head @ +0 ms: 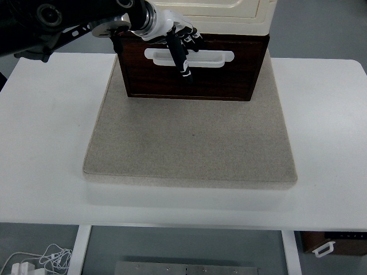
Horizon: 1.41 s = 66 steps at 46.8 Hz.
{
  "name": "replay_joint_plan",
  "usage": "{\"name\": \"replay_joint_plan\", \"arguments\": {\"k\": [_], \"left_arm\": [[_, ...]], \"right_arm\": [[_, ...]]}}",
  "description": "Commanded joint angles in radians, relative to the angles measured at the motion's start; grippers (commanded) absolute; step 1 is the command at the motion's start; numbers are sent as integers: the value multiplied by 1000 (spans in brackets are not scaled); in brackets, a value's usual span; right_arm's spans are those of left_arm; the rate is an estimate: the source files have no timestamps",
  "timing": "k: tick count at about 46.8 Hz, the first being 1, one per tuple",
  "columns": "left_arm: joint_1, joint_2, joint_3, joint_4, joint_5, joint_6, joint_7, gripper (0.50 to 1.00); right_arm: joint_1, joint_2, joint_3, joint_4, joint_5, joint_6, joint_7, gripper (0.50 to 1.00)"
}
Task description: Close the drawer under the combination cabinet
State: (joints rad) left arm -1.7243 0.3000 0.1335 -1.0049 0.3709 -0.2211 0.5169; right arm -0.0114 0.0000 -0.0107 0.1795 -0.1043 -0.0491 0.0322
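left hand (pixel 176 35): fingers stretched out flat on the drawer front, gripping nothing
drawer (pixel 189 69): dark wood, shut under the cream cabinet (pixel 218 14)
handle (pixel 212 57): white, right under the fingers
mat (pixel 189 143): grey, beneath everything

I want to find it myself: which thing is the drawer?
Look at the grey mat on the white table. At its far end stands a cream cabinet; the drawer is the dark brown front beneath it, with a white handle where the left robot hand rests.
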Motion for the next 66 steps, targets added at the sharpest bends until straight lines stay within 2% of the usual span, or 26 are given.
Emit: {"name": "replay_joint_plan", "arguments": {"k": [1,11,19,22,30,34,37,45,52,59,66], "left_arm": [[2,1,0,5,2,-1,0,1000],[-3,4,-21,-7,-1,-10,-1,1000],[-12,19,-139,-18,-4,-104,-12,1000],[-12,28,-216,-18,-6,-148,-14,1000],[2,50,-483,-4,-13,-319,-14,1000],[31,48,-621,12,-15,-351,-20,1000],[55,41,-751,16,-15,-354,-23,1000],[100,8,-1025,19,-14,-342,-40,1000],[88,13,-1170,77,-10,-297,-121,1000],[52,48,-1220,167,-3,-167,-231,1000],[40,120,-1218,255,-12,-38,-379,1000]], "right_arm": [[-1,0,0,0,0,0,0,952],[-1,0,0,0,0,0,0,952],[-1,0,0,0,0,0,0,952],[1,0,0,0,0,0,0,952],[-1,0,0,0,0,0,0,952],[-1,0,0,0,0,0,0,952],[-1,0,0,0,0,0,0,952],[-1,0,0,0,0,0,0,952],[-1,0,0,0,0,0,0,952],[1,0,0,0,0,0,0,952],[-1,0,0,0,0,0,0,952]]}}
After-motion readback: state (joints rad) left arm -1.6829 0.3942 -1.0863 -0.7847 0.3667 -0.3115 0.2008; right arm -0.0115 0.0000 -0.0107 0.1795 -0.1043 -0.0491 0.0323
